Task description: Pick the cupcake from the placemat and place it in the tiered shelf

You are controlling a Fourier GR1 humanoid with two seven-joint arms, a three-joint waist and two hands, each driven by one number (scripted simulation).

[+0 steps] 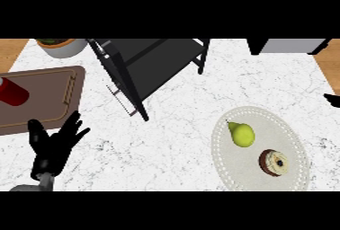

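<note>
The cupcake (275, 162), brown with pale frosting and dark specks, sits on the lower right part of the oval white placemat (229, 166). The black tiered shelf (149, 63) stands at the upper middle of the counter. My left hand (51, 146) is at the lower left, open with fingers up, far from the cupcake. Only a small black tip of my right hand (332, 99) shows at the right edge, above the placemat and apart from the cupcake.
A yellow-green pear (241, 134) lies on the placemat up and left of the cupcake. A brown tray (50, 96) with a red cup (12, 92) is at the left. A potted plant (63, 46) stands top left, a dark appliance (289, 45) top right.
</note>
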